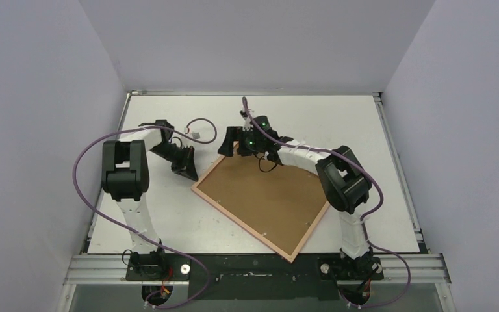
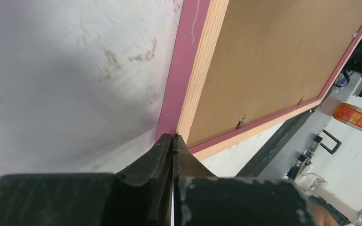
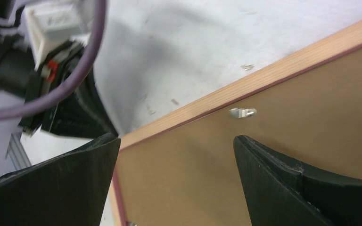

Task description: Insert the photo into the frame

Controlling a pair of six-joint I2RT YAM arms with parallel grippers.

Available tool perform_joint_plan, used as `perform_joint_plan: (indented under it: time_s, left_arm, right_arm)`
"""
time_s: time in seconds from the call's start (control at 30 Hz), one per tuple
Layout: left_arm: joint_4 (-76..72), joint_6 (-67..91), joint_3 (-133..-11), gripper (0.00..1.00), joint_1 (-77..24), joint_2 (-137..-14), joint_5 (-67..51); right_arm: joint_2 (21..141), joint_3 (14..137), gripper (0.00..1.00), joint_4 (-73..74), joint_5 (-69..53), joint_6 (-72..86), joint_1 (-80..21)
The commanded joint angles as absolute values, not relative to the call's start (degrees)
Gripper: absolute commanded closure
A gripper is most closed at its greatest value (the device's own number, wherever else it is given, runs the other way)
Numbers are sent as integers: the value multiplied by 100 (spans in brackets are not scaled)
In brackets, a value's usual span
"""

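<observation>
You're likely bracing the frame (image 2: pixel 184 70) just ahead of your empty, pinched-together left gripper (image 2: pixel 173 139); your right gripper (image 3: pixel 176 143) is hovering, fingers splayed, over its clip (image 3: pixel 242 113).

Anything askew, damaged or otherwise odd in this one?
The frame lies back-up and turned diagonal to the table, its near corner reaching the front edge. The backing board fills it; no photo shows in any view. Brownish smudges mark the table beside the frame's rim.
</observation>
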State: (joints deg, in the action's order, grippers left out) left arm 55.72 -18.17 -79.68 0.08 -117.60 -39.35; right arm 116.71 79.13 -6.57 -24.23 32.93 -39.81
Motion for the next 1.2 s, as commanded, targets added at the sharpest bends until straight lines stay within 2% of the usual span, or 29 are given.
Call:
perform_joint_plan:
  time_s: [0.0, 0.03, 0.17, 0.23, 0.3, 0.57, 0.9, 1.17]
  left_arm:
    - [5718, -1946, -7692, 100, -31, -11362, -4299]
    - [5740, -1960, -7684, 98, -29, -11341, -4312]
    - [5714, -1826, -7976, 73, -29, -11393, -4354]
    - [5576, -1666, -8259, 67, -32, -11501, -4404]
    - [5445, -1501, -8574, 65, -34, -11687, -4502]
    - [4934, -840, -9320, 70, -252, -12535, -4786]
    - [4231, -374, -8879, 88, -255, -12680, -5066]
    - [4025, -447, -8361, 91, -246, -12495, -5151]
  right_arm:
    - [11440, 8015, 4, -889, -2174, 3810, -3722]
    - [11462, 8021, 4, -888, -2178, 3880, -3684]
    - [11496, 8036, 4, -809, -2164, 4056, -3645]
    - [11496, 7969, 4, -831, -2151, 4193, -3676]
    - [11492, 7847, 3, -894, -2072, 4372, -3734]
    - [11533, 7647, 3, -1013, -1244, 5024, -4078]
    - [11515, 7146, 2, -1375, -187, 6215, -4225]
    - [11824, 7494, 2, -1070, 261, 6874, -4368]
